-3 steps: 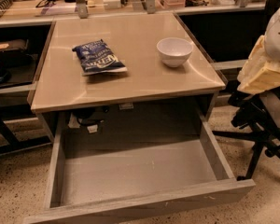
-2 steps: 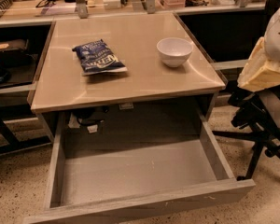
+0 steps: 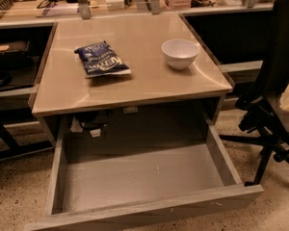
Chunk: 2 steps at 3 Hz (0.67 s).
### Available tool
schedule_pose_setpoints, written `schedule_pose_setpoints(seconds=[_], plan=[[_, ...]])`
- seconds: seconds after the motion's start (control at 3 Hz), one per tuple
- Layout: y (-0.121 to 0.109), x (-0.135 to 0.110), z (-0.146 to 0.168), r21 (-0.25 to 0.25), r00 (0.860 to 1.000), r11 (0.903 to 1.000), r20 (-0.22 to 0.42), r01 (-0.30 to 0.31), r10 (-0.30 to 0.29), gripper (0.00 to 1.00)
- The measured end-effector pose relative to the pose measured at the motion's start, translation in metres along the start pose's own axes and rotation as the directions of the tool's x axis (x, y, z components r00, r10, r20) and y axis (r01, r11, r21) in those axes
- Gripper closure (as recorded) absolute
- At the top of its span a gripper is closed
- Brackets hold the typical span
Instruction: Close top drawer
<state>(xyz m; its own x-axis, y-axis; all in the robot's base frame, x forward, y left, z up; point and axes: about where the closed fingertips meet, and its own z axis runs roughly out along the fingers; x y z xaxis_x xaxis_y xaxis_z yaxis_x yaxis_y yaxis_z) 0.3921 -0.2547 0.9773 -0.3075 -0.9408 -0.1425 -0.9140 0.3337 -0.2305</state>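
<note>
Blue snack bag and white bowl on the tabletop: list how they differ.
The snack bag is dark blue with print and lies flat and crinkled. The bowl is plain white, round and stands upright. The bag lies left of the bowl. Both rest on the tan tabletop above the open top drawer. The end effector is just in view at the far right edge.

**Colour rundown from where I'm parked**

My gripper's just in frame at the far right edge. The top drawer (image 3: 144, 177) is grey wood-grain, inside too, with tiny pale specks on its front toward the right. The desk (image 3: 135, 88) is glossy tan. There's a dark blue bag (image 3: 101, 59) with white lettering toward the left edge and a plain white bowl (image 3: 179, 53) toward the right edge. The floor (image 3: 19, 186) is speckled beige.
</note>
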Motion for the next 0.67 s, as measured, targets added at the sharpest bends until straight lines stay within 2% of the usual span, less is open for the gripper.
schedule_pose_setpoints(seconds=[0.33,0.67], plan=[[0.033,0.033,0.019,-0.059,0.996,0.9961,-0.058,-0.066,0.063,1.0],[0.06,0.055,0.053,-0.148,0.991,0.9834,-0.098,-0.105,0.091,1.0]])
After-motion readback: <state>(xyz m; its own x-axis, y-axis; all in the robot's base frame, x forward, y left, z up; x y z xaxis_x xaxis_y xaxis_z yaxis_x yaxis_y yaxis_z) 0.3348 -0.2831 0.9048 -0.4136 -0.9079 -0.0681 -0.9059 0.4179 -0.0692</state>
